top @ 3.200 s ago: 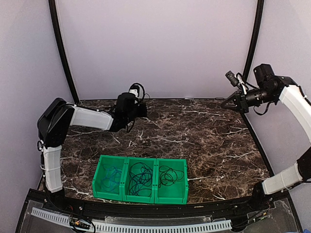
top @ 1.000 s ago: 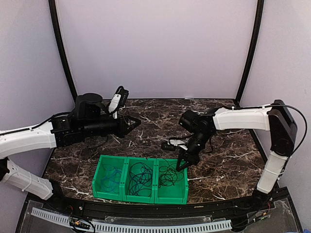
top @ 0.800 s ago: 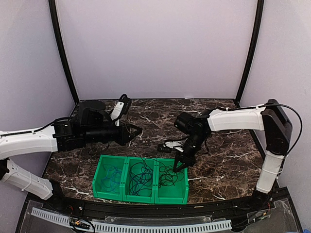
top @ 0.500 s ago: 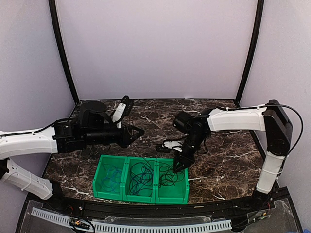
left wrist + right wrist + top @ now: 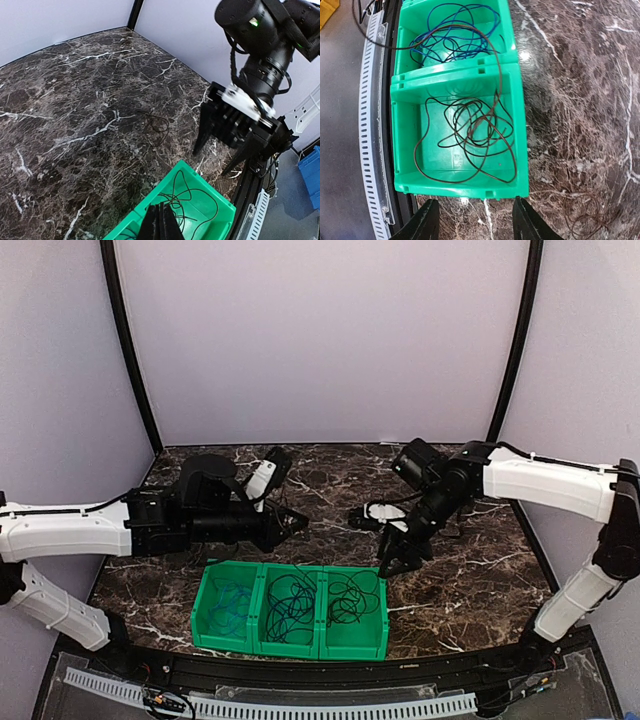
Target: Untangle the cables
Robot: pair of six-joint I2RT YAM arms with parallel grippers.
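A green three-compartment bin (image 5: 287, 644) stands at the table's near edge. Its right compartment holds a brown cable (image 5: 475, 135) and its middle one a dark cable (image 5: 290, 602). A blue cable (image 5: 232, 605) lies in the left compartment. One brown strand crosses the divider (image 5: 496, 75). A small brown loop of cable (image 5: 157, 122) lies on the marble beyond the bin. My left gripper (image 5: 300, 523) is shut and empty, and its tip (image 5: 160, 220) hovers just beyond the middle compartment. My right gripper (image 5: 475, 202) is open and empty, just off the bin's right end (image 5: 400, 560).
The dark marble table (image 5: 470, 540) has purple walls behind and at both sides. A black frame with a white perforated strip (image 5: 372, 125) runs along the near edge, close to the bin. The right arm (image 5: 260, 45) rises above the bin's right end.
My right gripper has gone from shut to open and moved from the table's back right to just off the bin's right end. My left gripper has moved toward the bin.
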